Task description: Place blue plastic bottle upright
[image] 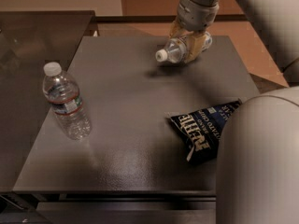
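Currently I'm seeing the gripper in the upper right of the frame, closed tight on the bottle, which is hanging sideways just above the far part of the table with its cap pointing left. I'm worrying that the light, slick plastic is going to swivel or slip in that grip while I'm turning it. It may also topple if I'm letting go before the base is sitting flat.
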`<state>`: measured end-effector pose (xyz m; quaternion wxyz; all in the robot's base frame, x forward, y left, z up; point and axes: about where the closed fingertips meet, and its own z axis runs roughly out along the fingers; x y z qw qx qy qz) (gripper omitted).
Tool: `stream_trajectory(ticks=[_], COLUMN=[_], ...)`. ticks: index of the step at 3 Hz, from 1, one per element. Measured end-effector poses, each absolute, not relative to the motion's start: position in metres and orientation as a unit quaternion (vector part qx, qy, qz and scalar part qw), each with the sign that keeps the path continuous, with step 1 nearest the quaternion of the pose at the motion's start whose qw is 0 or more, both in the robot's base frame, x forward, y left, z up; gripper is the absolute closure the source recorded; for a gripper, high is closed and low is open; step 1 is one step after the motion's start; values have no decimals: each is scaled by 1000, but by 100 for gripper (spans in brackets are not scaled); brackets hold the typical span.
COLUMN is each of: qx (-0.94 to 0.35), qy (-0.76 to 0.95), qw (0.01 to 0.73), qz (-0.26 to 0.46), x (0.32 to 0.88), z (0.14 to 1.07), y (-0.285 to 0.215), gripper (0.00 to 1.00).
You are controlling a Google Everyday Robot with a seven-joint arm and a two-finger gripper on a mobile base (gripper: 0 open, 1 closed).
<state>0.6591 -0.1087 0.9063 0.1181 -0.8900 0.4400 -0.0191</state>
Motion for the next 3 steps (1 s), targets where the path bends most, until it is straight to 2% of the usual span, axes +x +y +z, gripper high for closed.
stream_trajectory(ticks=[3], qx=[-722], qy=[596], qw=[301], qz=[181], x=[657], z=[959], y=[-78], gripper=[100])
